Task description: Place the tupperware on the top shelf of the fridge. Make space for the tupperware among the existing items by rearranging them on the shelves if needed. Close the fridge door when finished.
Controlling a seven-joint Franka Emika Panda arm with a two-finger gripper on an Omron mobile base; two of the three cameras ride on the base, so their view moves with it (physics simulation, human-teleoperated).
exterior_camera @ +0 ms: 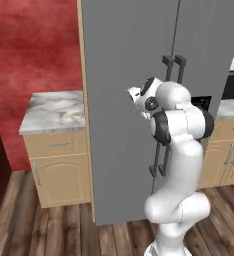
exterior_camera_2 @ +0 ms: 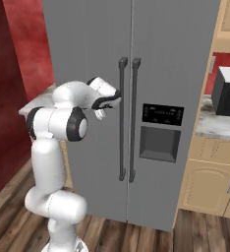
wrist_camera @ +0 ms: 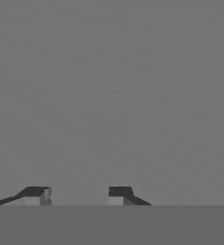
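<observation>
Grey steel fills the room's middle: the fridge (exterior_camera_2: pixel 136 98) stands with both doors shut, so the top shelf and whatever sits on it are hidden behind them, and I see no tupperware anywhere outside. The white arm reaches forward at chest height, its pincer (exterior_camera_2: pixel 109 101) up against the left fridge door (exterior_camera: pixel 124 100), right beside that door's dark bar handle (exterior_camera_2: pixel 122 118). In the hand view the two fingertips (wrist_camera: pixel 36 194) stand a little apart against bare grey panel with nothing visibly between them; whether they have caught the bar I cannot tell. The step in hand looks like opening this door. To do it well, the fingers should straddle the bar squarely before pulling, and the pull should follow the door's swing about its left hinge.
</observation>
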